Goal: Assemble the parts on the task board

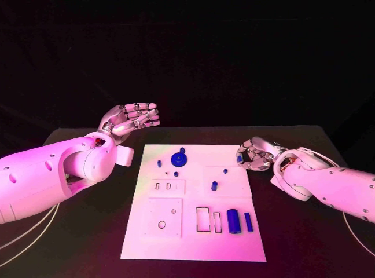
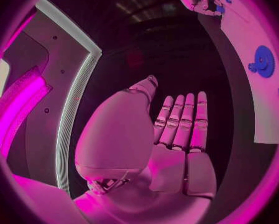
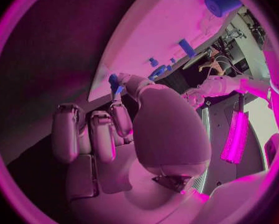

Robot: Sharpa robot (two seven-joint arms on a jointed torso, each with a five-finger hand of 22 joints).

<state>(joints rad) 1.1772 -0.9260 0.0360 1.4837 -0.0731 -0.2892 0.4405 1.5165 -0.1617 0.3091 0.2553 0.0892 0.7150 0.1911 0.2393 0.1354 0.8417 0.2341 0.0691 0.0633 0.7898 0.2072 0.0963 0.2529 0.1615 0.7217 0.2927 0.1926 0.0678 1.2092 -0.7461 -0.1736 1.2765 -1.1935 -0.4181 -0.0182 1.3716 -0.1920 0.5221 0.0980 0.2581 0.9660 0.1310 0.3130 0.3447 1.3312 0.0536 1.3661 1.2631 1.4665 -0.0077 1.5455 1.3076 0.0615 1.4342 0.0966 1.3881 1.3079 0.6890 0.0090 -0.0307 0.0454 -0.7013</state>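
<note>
Silver fingers of the right hand [image 1: 256, 155] are curled in at the board's [image 1: 146, 226] right edge, and pinched at their tips sits a small blue part [image 1: 239, 157]. The right wrist view shows it well: the part [image 3: 114, 80] is caught between the thumb and a fingertip, right over the board's [image 3: 170, 20] rim, with the other fingers [image 3: 69, 134] bent loosely beside it. The part is held clear of the board.

Over on the other side, the left hand [image 1: 131, 120] is raised off the table beyond the board's far left corner, palm facing back toward me, holding nothing. Its wrist view has the fingers [image 2: 179, 122] straight and side by side, the thumb standing apart.

Out onto the board now. Near the far edge lies a round blue disc [image 1: 179, 158], with a small peg [image 1: 160, 163] to its left and another little piece [image 1: 176, 174] just below it. A peg [image 1: 225, 171] stands toward the right side, and a taller one [image 1: 213, 186] sits near the middle. Down at the near right, a thick blue cylinder [image 1: 234, 221] lies beside a thinner one [image 1: 248, 222], close together, next to two narrow slots [image 1: 209, 219]. More cutouts mark the left half of the white plate.
</note>
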